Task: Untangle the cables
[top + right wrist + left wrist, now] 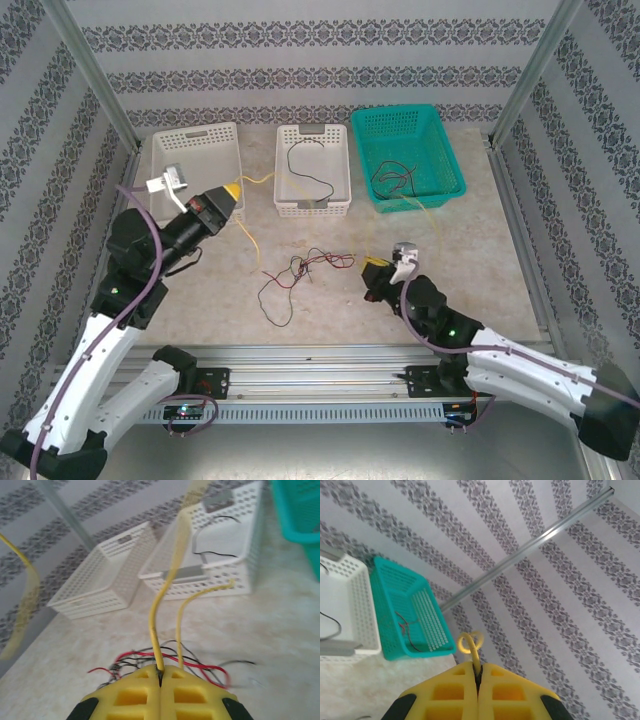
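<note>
Beige marbled table [480, 260]. Back row, side by side: left white basket [195, 131], middle white basket [313, 208], teal basket [448, 150]. Tangled red and black cables [300, 268] on bare centre, well apart from baskets.

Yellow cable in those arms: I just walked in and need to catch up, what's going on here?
The left hand is shut on a yellow cable, raised near the left white basket. The right hand is shut on a yellow strand too, low beside the red and dark tangle on the table. The middle white basket and green basket each hold cables.
</note>
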You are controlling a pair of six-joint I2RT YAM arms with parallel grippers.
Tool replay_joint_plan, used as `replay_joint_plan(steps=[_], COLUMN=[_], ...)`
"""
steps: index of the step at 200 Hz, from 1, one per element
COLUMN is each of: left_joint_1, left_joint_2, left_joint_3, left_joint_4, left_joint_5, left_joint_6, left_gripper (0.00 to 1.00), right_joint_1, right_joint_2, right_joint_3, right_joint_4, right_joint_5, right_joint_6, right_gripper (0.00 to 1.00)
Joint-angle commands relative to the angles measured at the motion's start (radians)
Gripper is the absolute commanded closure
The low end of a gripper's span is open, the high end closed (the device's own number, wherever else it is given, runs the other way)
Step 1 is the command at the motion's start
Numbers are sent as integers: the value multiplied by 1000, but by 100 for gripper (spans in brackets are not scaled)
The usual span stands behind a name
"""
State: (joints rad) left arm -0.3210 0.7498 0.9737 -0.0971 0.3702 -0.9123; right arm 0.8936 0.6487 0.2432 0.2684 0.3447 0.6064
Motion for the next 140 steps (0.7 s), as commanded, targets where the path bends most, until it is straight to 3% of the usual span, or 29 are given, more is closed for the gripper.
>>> replay_joint_plan(steps=[1,49,93,140], left_joint_1=[55,77,97,170], left_joint_2=[-10,7,64,212], left_joint_3=[84,193,238,231], left_joint_4=[-173,-314,-335,-255], left_joint_5=[-26,-204,-404,-467], left_joint_6=[124,296,457,538], left_gripper=[100,100,100,100], right_joint_1=[-38,-77,-78,-78], right_joint_2=[-100,-230,-256,-199], right_joint_3=[-24,-14,35,94], right_joint_4=[-158,-259,-291,-298], right_joint_5=[50,9,-75,-182], right_joint_6=[67,60,32,14], right_gripper=[100,100,100,100])
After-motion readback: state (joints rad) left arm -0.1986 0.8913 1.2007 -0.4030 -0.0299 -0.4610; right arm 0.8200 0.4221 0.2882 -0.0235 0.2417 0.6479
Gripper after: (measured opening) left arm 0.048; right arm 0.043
